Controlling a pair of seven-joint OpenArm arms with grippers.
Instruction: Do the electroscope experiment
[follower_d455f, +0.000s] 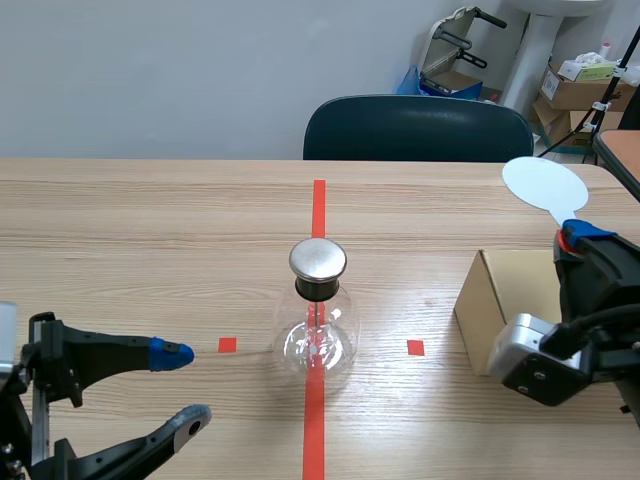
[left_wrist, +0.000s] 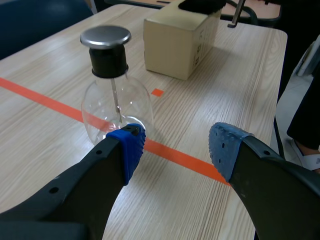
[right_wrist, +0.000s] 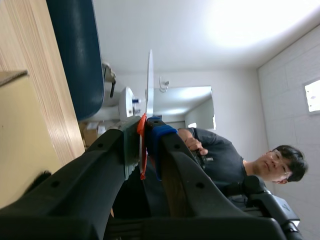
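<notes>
left gripper (left_wrist: 175, 148) partly open, empty | right gripper (right_wrist: 145, 134) clamps paddle (follower_d455f: 545, 183) handle, disc up | electroscope (follower_d455f: 318, 325) upright

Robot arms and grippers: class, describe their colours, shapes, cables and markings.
Both arms are black. The left gripper has two thick tapering fingers with small round holes, tipped with blue dotted pads. The right gripper shows a blue pad; its arm carries a silver-grey box and a black cable.
</notes>
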